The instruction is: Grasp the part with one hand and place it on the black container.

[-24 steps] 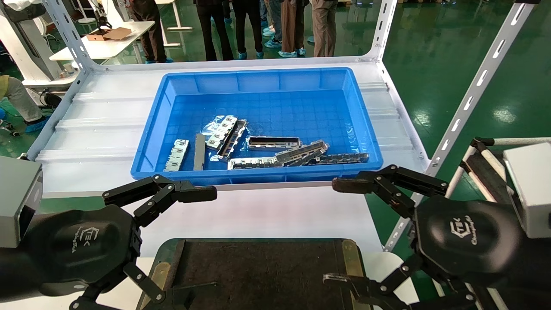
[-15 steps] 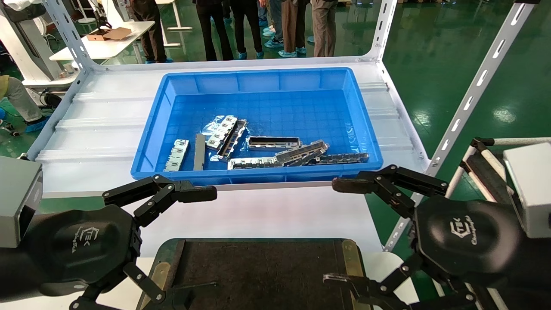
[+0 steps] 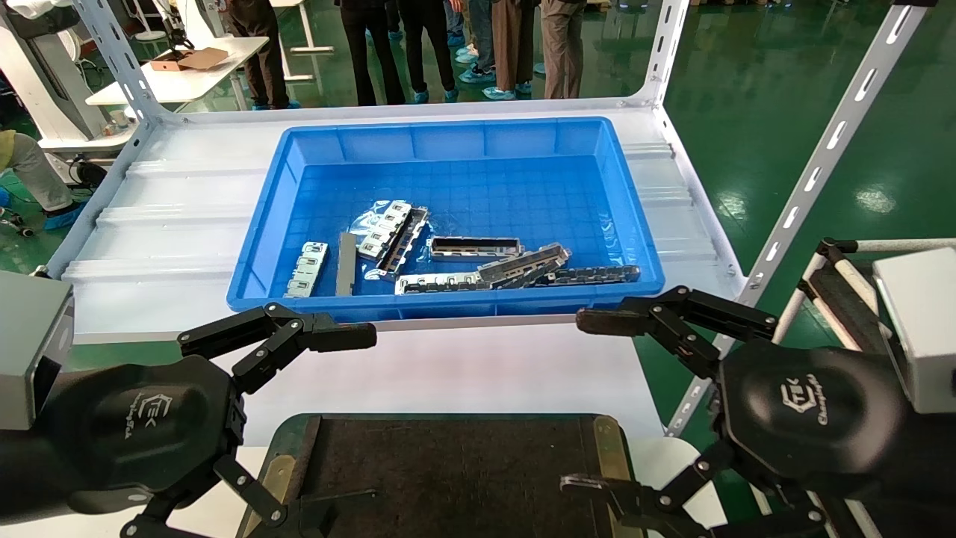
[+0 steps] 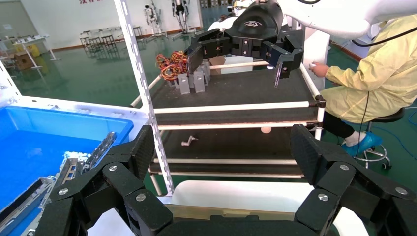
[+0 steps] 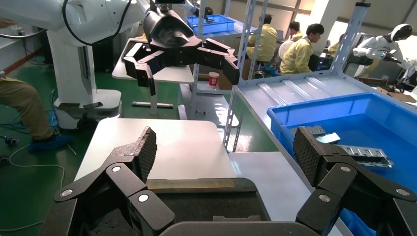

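Several slim silver-grey channel parts lie loose in the near half of the blue bin (image 3: 263, 217). One part (image 3: 476, 247) with a dark inside lies near the middle. The black container (image 3: 448, 463) sits low in the head view between both hands, with brass strips on its side edges. My left gripper (image 3: 343, 426) hovers open over the container's left edge, nothing between its fingers (image 4: 142, 150). My right gripper (image 3: 579, 403) hangs open over the container's right edge, also empty. Both are short of the bin's near wall.
Flat tabbed strips (image 3: 306, 267) and a plain grey bar (image 3: 346, 263) share the bin. The bin stands on a white shelf (image 3: 164, 224) with slotted uprights (image 3: 814, 172). A trolley (image 4: 236, 93) stands to the right. People stand behind the shelf.
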Robot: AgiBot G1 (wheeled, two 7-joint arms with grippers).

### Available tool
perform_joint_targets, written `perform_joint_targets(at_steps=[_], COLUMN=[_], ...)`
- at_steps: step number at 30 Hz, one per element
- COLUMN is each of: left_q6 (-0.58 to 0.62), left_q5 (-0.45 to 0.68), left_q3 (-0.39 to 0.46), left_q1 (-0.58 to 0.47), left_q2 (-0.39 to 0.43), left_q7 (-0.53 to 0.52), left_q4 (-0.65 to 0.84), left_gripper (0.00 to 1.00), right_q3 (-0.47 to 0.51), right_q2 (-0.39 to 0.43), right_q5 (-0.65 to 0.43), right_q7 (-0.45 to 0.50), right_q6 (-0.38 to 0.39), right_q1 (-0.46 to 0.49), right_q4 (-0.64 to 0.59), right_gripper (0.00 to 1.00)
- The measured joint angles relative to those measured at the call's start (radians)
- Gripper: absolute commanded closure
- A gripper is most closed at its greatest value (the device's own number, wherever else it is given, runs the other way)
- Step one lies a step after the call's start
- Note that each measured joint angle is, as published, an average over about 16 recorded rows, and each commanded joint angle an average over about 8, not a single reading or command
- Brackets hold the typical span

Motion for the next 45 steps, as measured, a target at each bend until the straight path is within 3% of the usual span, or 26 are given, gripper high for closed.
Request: perform_joint_targets(at_steps=[32,45], left_q6=[-0.010,-0.093], left_q5=[0.008,0.062], left_q3=[0.001,0.014], left_q1=[-0.001,-0.013], left_q2=[0.005,0.026], left_q7=[0.003,-0.013], left_q4=[0.001,-0.011], left_gripper=[0.00,0.00], right_q3=[0.000,0.000], right_q2=[0.000,0.000], right_q5=[0.000,0.000], right_q7=[0.000,0.000], right_q6=[0.000,0.000], right_q1=[0.000,0.000], right_q4=[0.000,0.000], right_gripper=[0.00,0.00])
